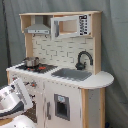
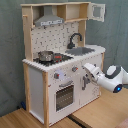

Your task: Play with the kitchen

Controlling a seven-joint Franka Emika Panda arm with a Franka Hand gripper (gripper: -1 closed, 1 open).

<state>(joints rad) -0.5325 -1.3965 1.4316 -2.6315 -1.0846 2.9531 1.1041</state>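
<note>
— Second exterior view first: what do you have there?

— I see the kitchen (image 2: 60,60) standing on a wooden table top (image 2: 30,117), before a grey curtain (image 2: 10,45). My arm comes from the second exterior view's right, and the gripper (image 2: 88,70) is at the front of the kitchen, just below the counter edge, beside the knobs (image 2: 64,74). If it touches the panel, I cannot tell.

— Is the claw apart or together?

— I cannot tell from these pictures. The tip looks like one white shape only.

— And on the counter?

— A metal pot (image 2: 46,55) sits on the stovetop (image 2: 56,58). The grey sink (image 2: 82,50) is beside it, with the black faucet (image 2: 75,39) behind. The hood (image 2: 49,21) hangs over the stovetop. The oven door (image 2: 64,95) is under the knobs and looks closed.

— What about the first exterior view?

— There the kitchen (image 1: 65,65) fills the middle, with the pot (image 1: 31,62) toward the first exterior view's left and the sink (image 1: 72,74) toward the right. My arm (image 1: 14,97) is low in the left corner, in front of the lower cabinet. The tip I cannot make out there.
</note>
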